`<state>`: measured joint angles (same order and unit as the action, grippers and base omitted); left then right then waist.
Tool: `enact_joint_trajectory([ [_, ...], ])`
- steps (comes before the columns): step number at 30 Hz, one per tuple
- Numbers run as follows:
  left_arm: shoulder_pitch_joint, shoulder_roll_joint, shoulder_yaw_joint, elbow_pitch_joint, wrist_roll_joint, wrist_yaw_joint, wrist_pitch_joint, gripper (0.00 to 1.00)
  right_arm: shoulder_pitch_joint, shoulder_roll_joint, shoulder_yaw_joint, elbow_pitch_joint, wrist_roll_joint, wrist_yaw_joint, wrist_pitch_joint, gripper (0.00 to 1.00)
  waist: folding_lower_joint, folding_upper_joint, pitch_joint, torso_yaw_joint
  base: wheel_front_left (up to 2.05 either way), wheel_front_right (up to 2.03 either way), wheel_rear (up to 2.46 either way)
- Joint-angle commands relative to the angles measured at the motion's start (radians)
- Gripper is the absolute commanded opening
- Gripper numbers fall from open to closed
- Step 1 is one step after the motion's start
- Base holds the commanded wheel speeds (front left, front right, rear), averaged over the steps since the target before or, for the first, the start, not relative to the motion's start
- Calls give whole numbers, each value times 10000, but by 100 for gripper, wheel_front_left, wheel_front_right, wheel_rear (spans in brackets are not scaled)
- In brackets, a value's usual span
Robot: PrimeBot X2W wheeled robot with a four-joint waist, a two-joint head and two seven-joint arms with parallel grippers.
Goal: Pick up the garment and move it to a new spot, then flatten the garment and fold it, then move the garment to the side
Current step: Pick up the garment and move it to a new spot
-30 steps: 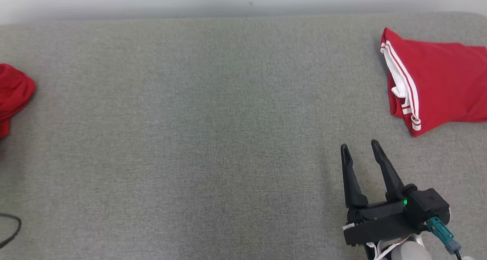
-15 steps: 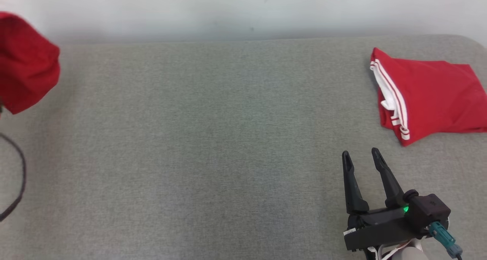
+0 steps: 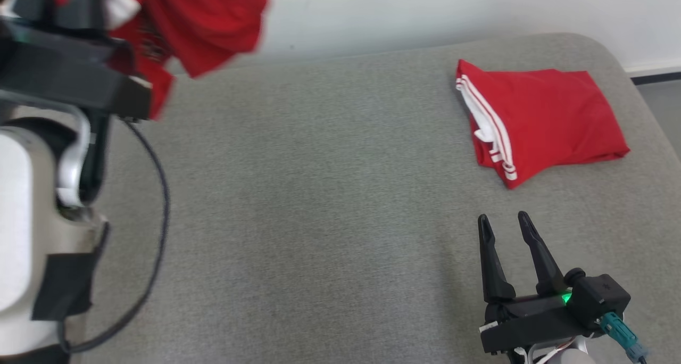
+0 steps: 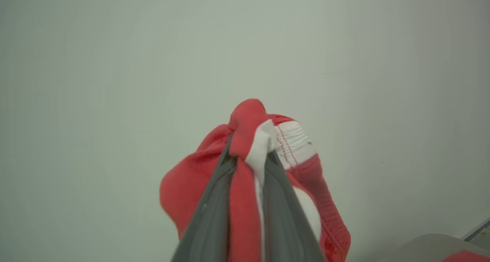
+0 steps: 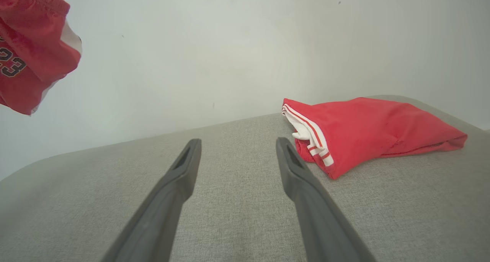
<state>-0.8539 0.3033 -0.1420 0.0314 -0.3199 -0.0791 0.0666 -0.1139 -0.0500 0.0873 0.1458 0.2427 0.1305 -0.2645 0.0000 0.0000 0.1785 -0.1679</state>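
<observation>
Left jaws clamped on the garment point(image 4: 249, 116). In the left wrist view I see red cloth with a white stitched band bunched between the two grey fingers point(image 4: 208, 220) and spilling past their tips, pale wall point(image 4: 115, 63) behind.

In the head view the garment point(image 3: 213, 23) is up at 11 o'clock, off the grey upholstered surface point(image 3: 319, 193), hanging in the air in front of the wall point(image 3: 425, 7). It is motion-blurred there. The left arm's dark wrist block point(image 3: 64, 82) sits just below it, with a black cable point(image 3: 159, 220) looping down at 9 o'clock.

Writing: in the right wrist view the garment point(image 5: 34, 63) shows at 10 o'clock with dark numerals "23" point(image 5: 11, 64), the left part cut off at the edge. No brand readable.

Right jaws apart, nothing between them. Their fingers point(image 3: 489, 257) sit at 5 o'clock in the head view, and in the right wrist view the fingers point(image 5: 168, 200) sit low over the surface point(image 5: 237, 216); contact I cannot tell. Green light point(image 3: 565, 298) lit on the body.

A second folded red piece point(image 3: 553, 114) with white stripes lies flat on the surface at 2 o'clock, apart from the right fingertips. It is at 3 o'clock in the right wrist view point(image 5: 367, 128).
</observation>
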Motion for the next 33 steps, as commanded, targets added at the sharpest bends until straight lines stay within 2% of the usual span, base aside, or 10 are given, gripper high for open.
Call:
enact_joint_trajectory([
  [1, 127, -15, -1, -96, -107, 45, 24, 0, 161, -5, -7, 16, 33, 7, -16, 100, 0, 0, -31, -195, 0, 0, 0],
  [9, 72, -818, -686, -684, -275, 149, 336, 0, -5, -2, -6, 81, 109, 7, -16, 100, 0, 0, 42, -407, 0, 0, 0],
  [17, 1258, -1426, -1451, -225, -589, 117, 151, 0, -17, -4, 123, 167, 230, 7, -16, 100, 0, 0, 126, -624, 0, 0, 0],
  [25, 2910, -1713, -2094, 1379, -855, -86, -445, 0, -92, -4, 194, 278, 327, 7, -16, 100, 0, 0, 275, -888, 0, 0, 0],
  [30, 3550, -1634, -2303, 3052, -797, -159, -1010, 0, -160, -1, 238, 344, 292, 8, -15, 100, 0, 0, 275, -1000, 0, 0, 0],
  [33, 3709, -1781, -2462, 4025, -944, -218, -1214, 0, -123, -2, 212, 372, 231, 8, -15, 100, 0, 0, 219, -984, 0, 0, 0],
])
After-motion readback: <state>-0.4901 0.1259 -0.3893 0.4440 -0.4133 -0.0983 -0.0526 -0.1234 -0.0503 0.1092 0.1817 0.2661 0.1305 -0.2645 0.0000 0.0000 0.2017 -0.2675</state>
